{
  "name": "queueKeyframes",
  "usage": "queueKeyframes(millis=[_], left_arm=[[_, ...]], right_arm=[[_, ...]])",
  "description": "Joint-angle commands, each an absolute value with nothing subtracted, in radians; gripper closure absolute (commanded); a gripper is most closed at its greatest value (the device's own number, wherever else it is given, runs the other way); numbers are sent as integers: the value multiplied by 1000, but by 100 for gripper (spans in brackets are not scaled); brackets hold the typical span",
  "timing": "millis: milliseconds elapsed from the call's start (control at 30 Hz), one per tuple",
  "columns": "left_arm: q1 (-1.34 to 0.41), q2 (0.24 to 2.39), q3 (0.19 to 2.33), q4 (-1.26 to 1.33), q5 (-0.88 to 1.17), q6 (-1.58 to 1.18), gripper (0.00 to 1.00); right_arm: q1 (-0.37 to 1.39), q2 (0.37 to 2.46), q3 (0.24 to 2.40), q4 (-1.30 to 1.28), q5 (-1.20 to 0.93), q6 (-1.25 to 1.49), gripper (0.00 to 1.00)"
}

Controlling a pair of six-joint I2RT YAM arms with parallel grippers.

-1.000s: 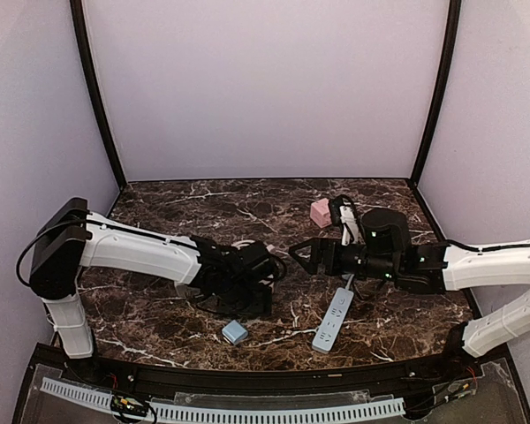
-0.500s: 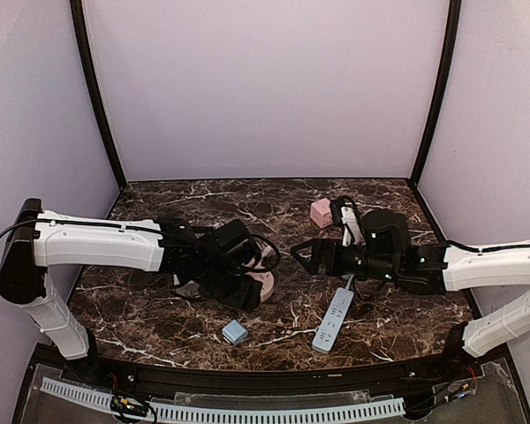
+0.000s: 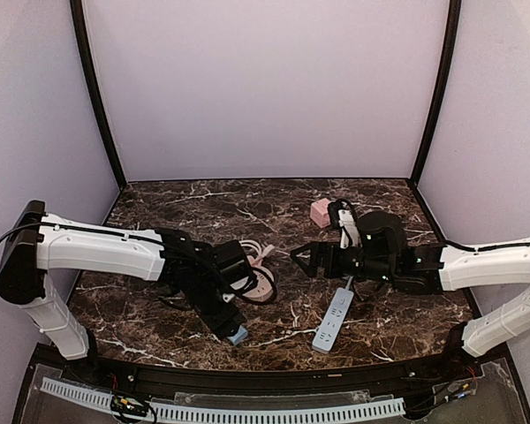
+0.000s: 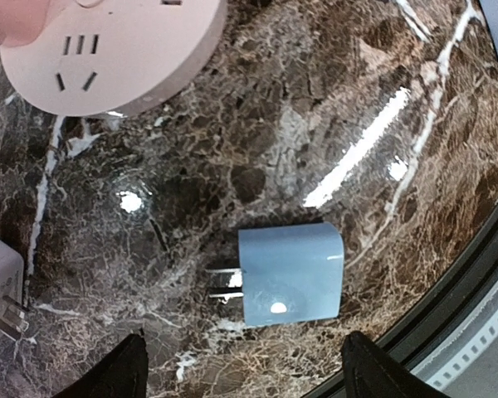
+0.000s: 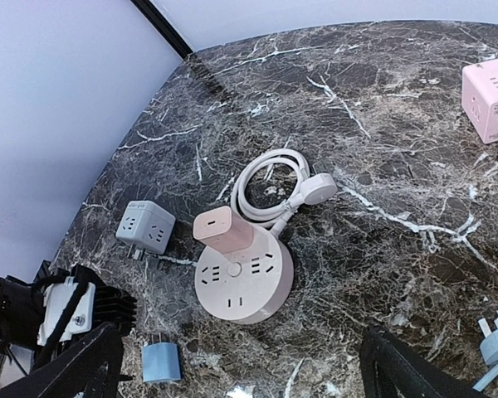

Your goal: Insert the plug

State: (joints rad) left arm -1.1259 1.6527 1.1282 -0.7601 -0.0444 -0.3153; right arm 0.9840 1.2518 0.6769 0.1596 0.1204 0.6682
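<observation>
Blue plug (image 4: 290,274) lies flat at the near edge of the bench (image 4: 382,99), directly under the left gripper (image 4: 242,361), which is wide open and empty. Prongs-to-body axis runs finger to finger, so it probably needs a wrist turn. Smooth plastic block, rounded corners, on glossy marble. Right gripper (image 5: 245,369) fully open, empty, farther away.

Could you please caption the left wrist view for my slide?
Open left fingers hover over a light-blue square plug on the dark marble table, near a pink round socket.
</observation>
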Motion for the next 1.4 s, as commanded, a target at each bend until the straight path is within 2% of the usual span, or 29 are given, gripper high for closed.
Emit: queueKeyframes(millis=[0, 333, 700, 933, 1367], left_arm=[[-1128, 1598, 1099, -817, 43, -240, 20], [-1130, 1701, 1095, -827, -6, -213, 22], [-1130, 1778, 1138, -712, -39, -247, 24], [-1131, 1807, 1183, -664, -63, -298, 31], [-1131, 1809, 1176, -642, -46, -299, 31]], right_arm=[[996, 1259, 704, 158, 115, 659, 1], [996, 1245, 699, 158, 111, 657, 1], [996, 1253, 704, 159, 103, 656, 1], [995, 1253, 704, 160, 98, 656, 1], [995, 1259, 707, 162, 85, 655, 1]])
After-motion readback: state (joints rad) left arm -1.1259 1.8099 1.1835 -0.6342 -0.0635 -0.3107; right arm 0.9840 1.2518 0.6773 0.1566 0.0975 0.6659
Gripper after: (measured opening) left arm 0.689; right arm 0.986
